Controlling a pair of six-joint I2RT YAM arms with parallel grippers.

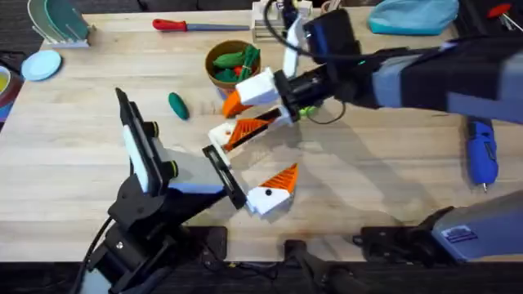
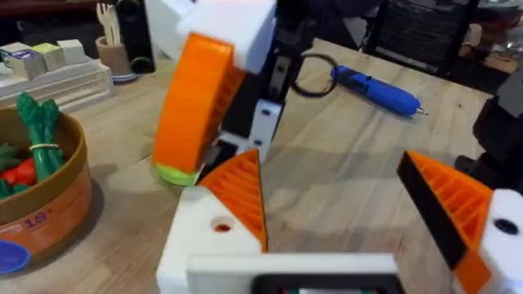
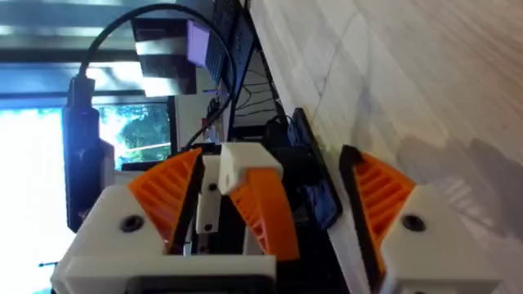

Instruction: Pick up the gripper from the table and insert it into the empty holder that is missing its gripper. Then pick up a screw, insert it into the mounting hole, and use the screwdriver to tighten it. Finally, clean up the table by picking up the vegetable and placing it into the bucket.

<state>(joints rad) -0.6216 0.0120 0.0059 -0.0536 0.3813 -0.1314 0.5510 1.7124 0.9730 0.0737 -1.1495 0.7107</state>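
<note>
Right pincer wide, its finger beside the holder; left pincer wide.

The bucket is cut off by the frame edge in the left wrist view.

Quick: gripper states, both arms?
Left gripper: open, holding nothing.
Right gripper: open, with a white-and-orange piece between its fingers, not clamped.
</note>
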